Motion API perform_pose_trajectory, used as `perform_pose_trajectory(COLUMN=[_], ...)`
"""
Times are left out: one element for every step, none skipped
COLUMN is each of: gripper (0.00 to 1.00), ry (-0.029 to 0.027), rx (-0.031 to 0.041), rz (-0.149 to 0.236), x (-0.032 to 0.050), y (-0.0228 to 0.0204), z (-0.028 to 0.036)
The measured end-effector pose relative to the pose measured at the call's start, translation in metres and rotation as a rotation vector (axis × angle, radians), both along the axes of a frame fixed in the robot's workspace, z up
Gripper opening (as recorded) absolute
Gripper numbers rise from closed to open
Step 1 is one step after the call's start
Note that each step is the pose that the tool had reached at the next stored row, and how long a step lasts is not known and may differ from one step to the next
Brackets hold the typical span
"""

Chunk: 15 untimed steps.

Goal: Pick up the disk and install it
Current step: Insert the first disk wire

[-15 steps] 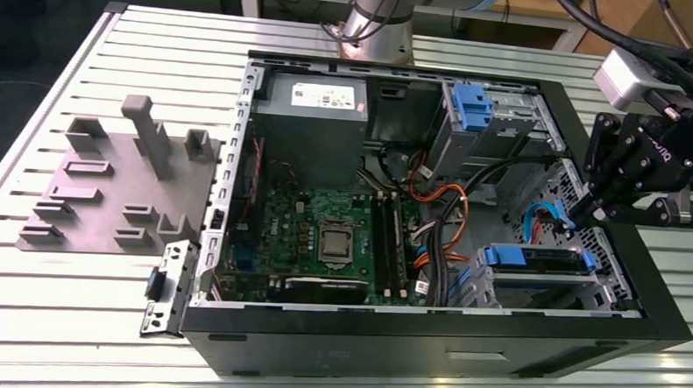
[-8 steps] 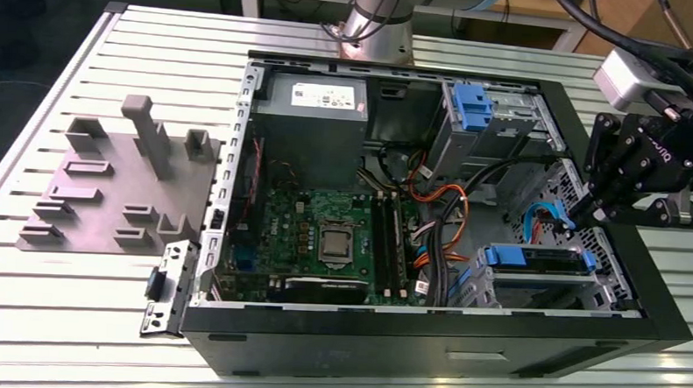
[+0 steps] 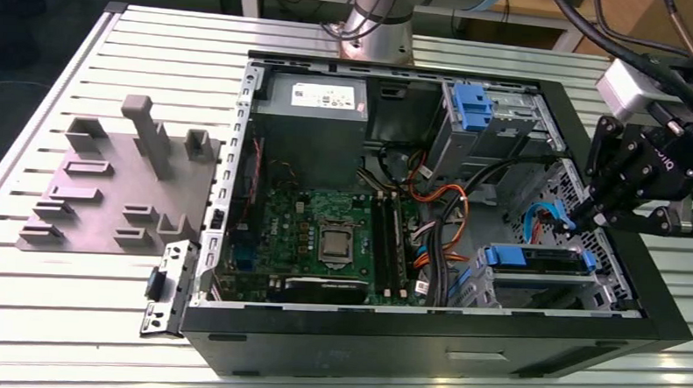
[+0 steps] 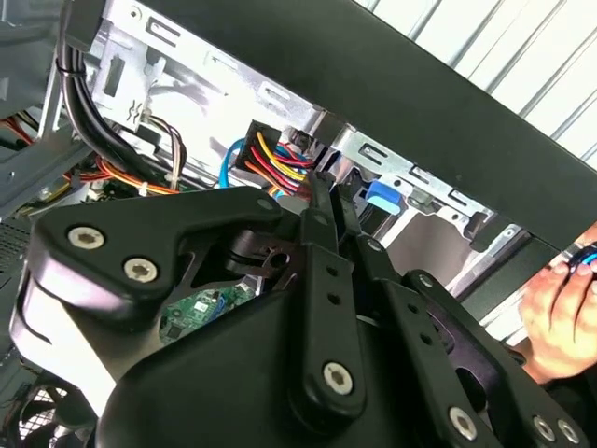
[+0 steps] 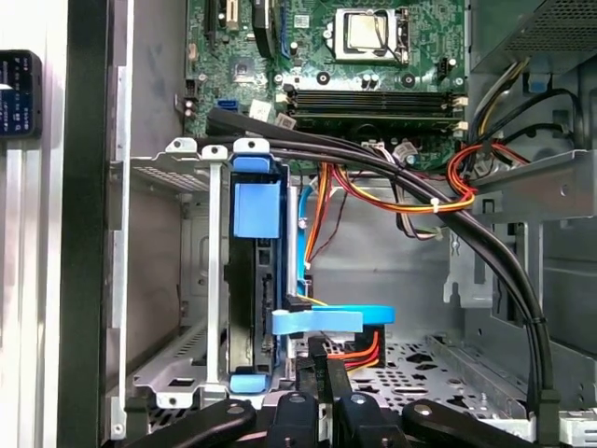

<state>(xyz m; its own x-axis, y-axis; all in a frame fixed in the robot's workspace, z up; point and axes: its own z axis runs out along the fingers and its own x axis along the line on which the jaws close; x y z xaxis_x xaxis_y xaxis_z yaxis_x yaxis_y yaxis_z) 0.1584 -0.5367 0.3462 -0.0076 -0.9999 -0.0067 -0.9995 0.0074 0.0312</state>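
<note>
One step in hand: by my reading, the seating stage. The disk [image 3: 539, 259] already sits in the drive cage [image 5: 168, 159] at the near corner of the computer case [image 3: 434, 338], on the exterior view's right, its blue carrier frame showing at the cage mouth.
Disk position: in the first wrist view the disk [image 5: 252, 280] stands on edge inside the cage, blue frame at both ends, apart from the end effector.
End effector state: narrow. In both wrist views the fingers are drawn together, and a blue flat connector is held between them [image 5: 322, 373] [image 4: 326, 201].
End effector place: inside the case, just beside the cage and close to the red and yellow power leads [image 4: 284, 154].
Arm pose: wrist reaches in from the exterior view's right, and the end effector [image 3: 582, 220] points down into the case.
What the move calls for: I judge you need small, straight motion, since the black cable bundle [image 5: 392, 163] crosses nearby and could snag.
Bystander: a person's hand [image 4: 560, 299] rests outside the case wall; keep clear of it.
</note>
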Motion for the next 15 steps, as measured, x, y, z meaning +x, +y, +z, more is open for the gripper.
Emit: perform_pose_trajectory(gripper=[0.16,0.16,0.16,0.16,0.16,0.16,0.16,0.16,0.16,0.16,0.16,0.16,0.16,0.16,0.16], ry=[-0.0019,-0.0048,-0.0082,-0.0120,-0.0162,-0.0206,-0.0245,-0.0278,-0.0309,-0.0336,-0.0352,-0.0356,-0.0356,-0.0358,-0.0362], rx=[0.0009,0.0010,0.0012,0.0013,0.0015,0.0015,0.0017,0.0019,0.0023,0.0026,0.0026,0.0026,0.0027,0.0027,0.0028], rz=[0.000,0.001,0.002,0.003,0.004,0.004,0.005,0.005,0.006,0.007,0.007,0.008,0.009,0.010,0.011], x=[-0.0006,-0.0014,-0.0022,-0.0033,-0.0044,-0.0058,-0.0069,-0.0081,-0.0093,-0.0106,-0.0115,-0.0120,-0.0122,-0.0126,-0.0132], y=[-0.0010,-0.0018,-0.0022,-0.0026,-0.0031,-0.0034,-0.0038,-0.0042,-0.0045,-0.0050,-0.0058,-0.0069,-0.0081,-0.0095,-0.0111], z=[0.0000,0.0001,0.0000,0.0001,0.0000,0.0000,0.0000,0.0000,0.0000,0.0001,0.0001,0.0000,0.0000,-0.0001,-0.0001])
